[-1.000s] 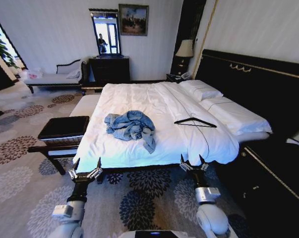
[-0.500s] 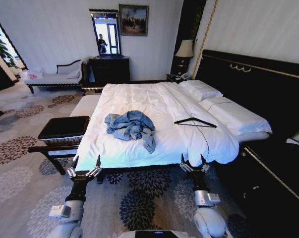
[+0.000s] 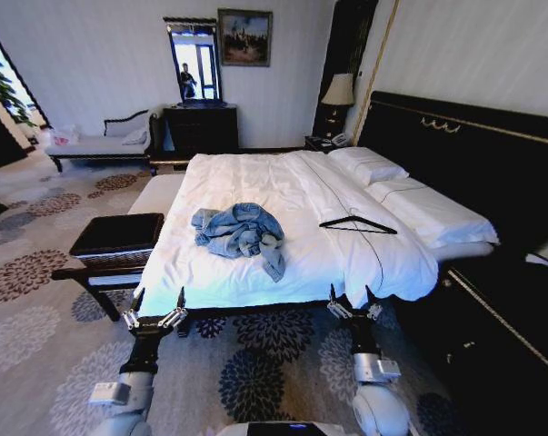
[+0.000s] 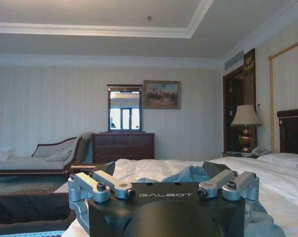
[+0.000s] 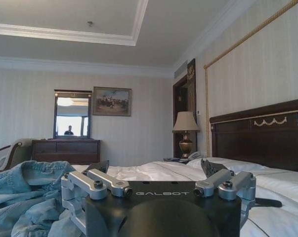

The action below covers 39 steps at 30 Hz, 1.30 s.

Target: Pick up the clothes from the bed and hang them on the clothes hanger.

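Note:
The clothes, a crumpled light-blue denim jacket (image 3: 240, 232), lie near the foot of the bed (image 3: 283, 182) on its white duvet. To the jacket's right on the duvet lies the clothes hanger (image 3: 357, 223), thin and black. My left gripper (image 3: 155, 304) is open at the bed's near long edge, below and left of the jacket. At the same edge, below the hanger, my right gripper (image 3: 351, 298) is open too. From the left wrist, the open gripper (image 4: 161, 170) faces the jacket (image 4: 186, 174). From the right wrist, the open gripper (image 5: 156, 168) has the jacket (image 5: 25, 197) and the hanger (image 5: 267, 202) to either side.
A pale-cushioned bench (image 3: 119, 234) stands at the bed's left side. A dark dresser (image 3: 201, 127) with a mirror and a pale chaise (image 3: 101, 141) line the far wall. The black headboard (image 3: 473, 154) runs along the right, with a lamp (image 3: 339, 91) beyond. Patterned carpet covers the floor.
Both arms have dropped a little lower in the head view, with the grippers staying at the bed's near long edge. The jacket and the hanger have not moved.

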Motion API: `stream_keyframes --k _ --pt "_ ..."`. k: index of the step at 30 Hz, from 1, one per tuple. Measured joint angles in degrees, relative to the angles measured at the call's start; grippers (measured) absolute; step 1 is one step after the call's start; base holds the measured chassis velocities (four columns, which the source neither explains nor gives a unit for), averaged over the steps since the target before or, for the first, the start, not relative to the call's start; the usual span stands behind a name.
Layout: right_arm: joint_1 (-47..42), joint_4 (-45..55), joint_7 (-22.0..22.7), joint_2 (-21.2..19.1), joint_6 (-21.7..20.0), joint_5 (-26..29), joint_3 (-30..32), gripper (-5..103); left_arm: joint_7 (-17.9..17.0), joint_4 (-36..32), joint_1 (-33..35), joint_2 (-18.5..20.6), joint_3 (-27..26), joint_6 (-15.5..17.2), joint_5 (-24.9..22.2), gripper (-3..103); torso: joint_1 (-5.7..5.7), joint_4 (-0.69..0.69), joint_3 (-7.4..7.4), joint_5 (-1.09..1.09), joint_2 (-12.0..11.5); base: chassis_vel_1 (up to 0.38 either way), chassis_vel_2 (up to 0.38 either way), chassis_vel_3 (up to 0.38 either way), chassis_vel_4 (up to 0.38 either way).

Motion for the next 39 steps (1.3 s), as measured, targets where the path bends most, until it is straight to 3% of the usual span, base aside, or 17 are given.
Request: stream_keyframes --k 39 --pt "0.1 -2.08 -0.15 2.27 1.27 -1.54 -0.36 100 0.26 -0.39 1.37 1.2 -1.32 -4.13 -1.57 100 0.04 0.0 0.02 0.0 -0.02 -0.168 0.164 0.168 -0.17"
